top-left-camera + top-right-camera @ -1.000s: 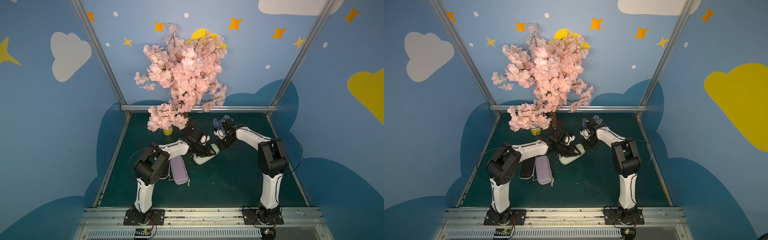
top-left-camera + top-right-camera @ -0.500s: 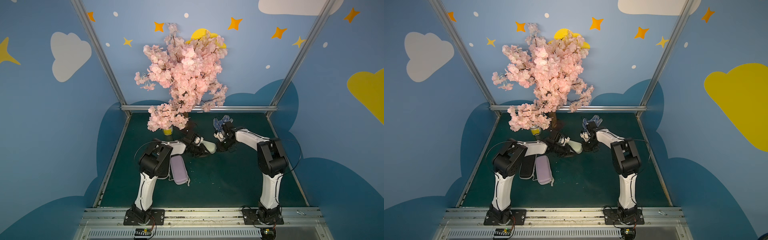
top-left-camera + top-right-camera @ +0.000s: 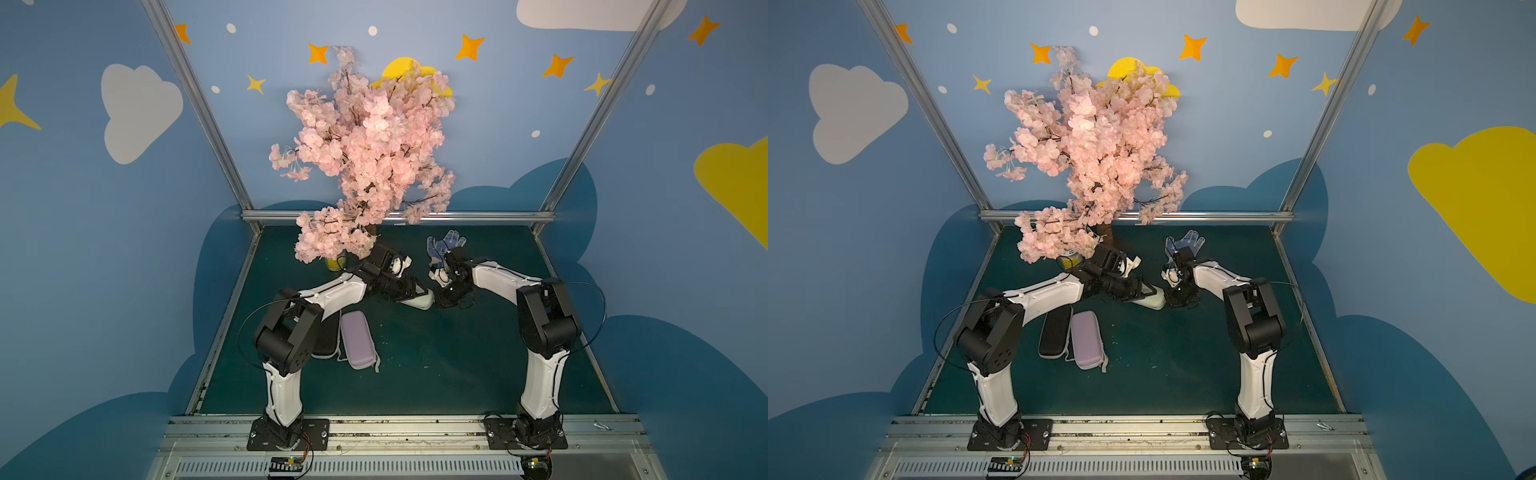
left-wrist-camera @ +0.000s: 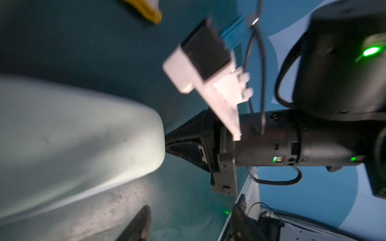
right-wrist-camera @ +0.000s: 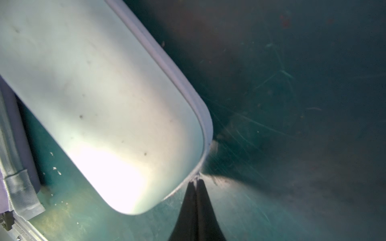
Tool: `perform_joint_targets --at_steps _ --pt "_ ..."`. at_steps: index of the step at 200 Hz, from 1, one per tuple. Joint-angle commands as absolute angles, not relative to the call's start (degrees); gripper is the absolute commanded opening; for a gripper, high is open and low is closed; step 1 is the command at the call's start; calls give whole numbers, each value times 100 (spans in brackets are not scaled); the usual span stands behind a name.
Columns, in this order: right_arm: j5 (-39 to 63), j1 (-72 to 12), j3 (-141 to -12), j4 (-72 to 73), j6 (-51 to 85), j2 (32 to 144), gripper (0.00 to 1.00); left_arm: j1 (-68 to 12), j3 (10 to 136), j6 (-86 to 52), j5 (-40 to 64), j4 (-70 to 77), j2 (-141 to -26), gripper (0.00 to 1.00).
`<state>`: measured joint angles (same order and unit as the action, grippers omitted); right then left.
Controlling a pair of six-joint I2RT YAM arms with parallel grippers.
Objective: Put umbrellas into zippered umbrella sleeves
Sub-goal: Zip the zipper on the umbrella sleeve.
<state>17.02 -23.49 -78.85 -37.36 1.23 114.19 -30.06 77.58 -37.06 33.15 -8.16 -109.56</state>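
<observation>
The off-white sleeve (image 3: 420,301) (image 3: 1152,300) lies closed on the green mat between both arms. My left gripper (image 3: 409,291) hangs over its left part, open in the left wrist view (image 4: 188,223), with the sleeve (image 4: 73,141) beside one dark finger (image 4: 139,224) and nothing between the fingers. My right gripper (image 3: 442,296) is shut, its tips (image 5: 196,182) pinched at the zip edge on the sleeve's (image 5: 104,94) rounded end. The black sleeve (image 3: 1054,332) and the lavender sleeve (image 3: 357,338) (image 3: 1086,338) lie closed side by side near the left arm. No umbrellas show.
A pink blossom tree (image 3: 365,158) overhangs the back of the mat, with a yellow pot (image 3: 332,262) under it. A white-and-blue dotted glove (image 3: 445,245) lies behind the right gripper. Metal frame rails (image 3: 399,216) edge the mat.
The left gripper has opened off the off-white sleeve after rising and moving slightly back. The sleeve has shifted slightly toward the back. The right gripper stays shut at its end.
</observation>
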Motion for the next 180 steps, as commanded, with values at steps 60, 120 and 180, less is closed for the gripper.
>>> perform_joint_targets --at_steps 60,120,180 --pt "1762 -2127 -8544 -4077 157 11528 0 -2808 8842 -2889 3550 -1317 -12321 63" --pt "1822 -2127 -8677 -4102 260 11672 0 -2861 8936 -3015 3371 -1492 -12848 54" --pt "2055 -2174 -7756 -3638 830 11301 0 -2850 7872 -3576 2729 -1103 -13022 45"
